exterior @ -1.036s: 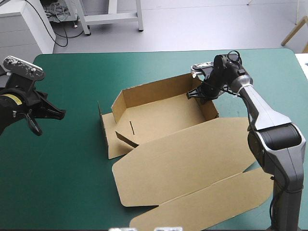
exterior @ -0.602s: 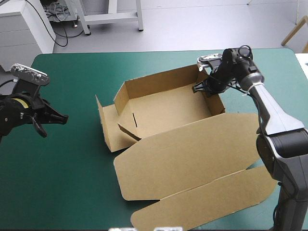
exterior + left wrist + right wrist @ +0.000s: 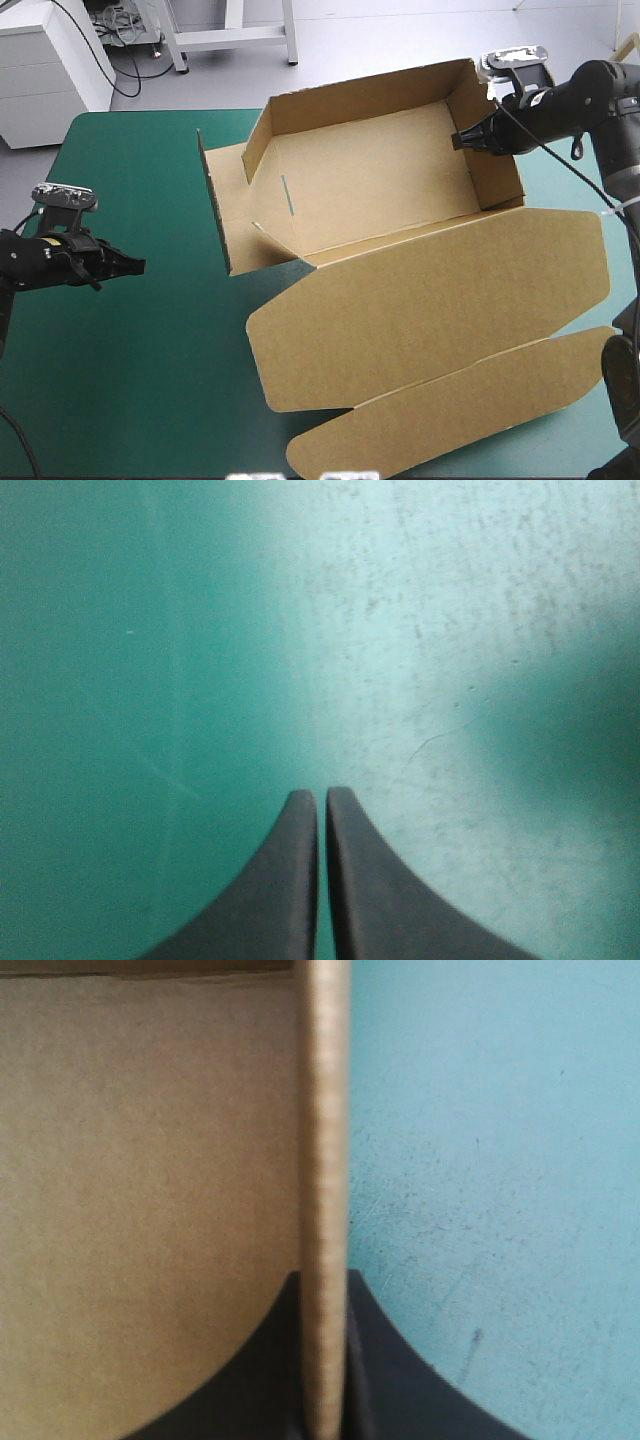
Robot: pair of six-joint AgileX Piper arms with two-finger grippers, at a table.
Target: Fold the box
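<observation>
The box [image 3: 370, 180] is taking up the middle and the 3 o'clock side of the table [image 3: 130, 380], an open tray with its walls standing. The right tool [image 3: 468, 140], coming in at about 2 o'clock, is clamping the tray's right wall [image 3: 325, 1110]. Seen from its wrist, the board's edge is running straight up between the two black fingers [image 3: 385, 1360], one inside the tray and one outside, all but closed on it. The tray is looking lifted at that end, its far wall [image 3: 365, 92] showing past the table's 12 o'clock edge. I cannot tell whether any of the tray is touching the cover.

The lid [image 3: 430, 310] is spreading flat from the tray's near side toward 5 o'clock, with its long tuck flap [image 3: 460, 415] lying along the front edge. At the tray's 9 o'clock end a side panel [image 3: 232, 190] is lying open, its outer flap [image 3: 212, 215] standing upright.

The left tool [image 3: 132, 266] is hovering at 9 o'clock, well apart from the box. It is closed to a point and gripping nothing, with only bare teal-green cover ahead of it.
</observation>
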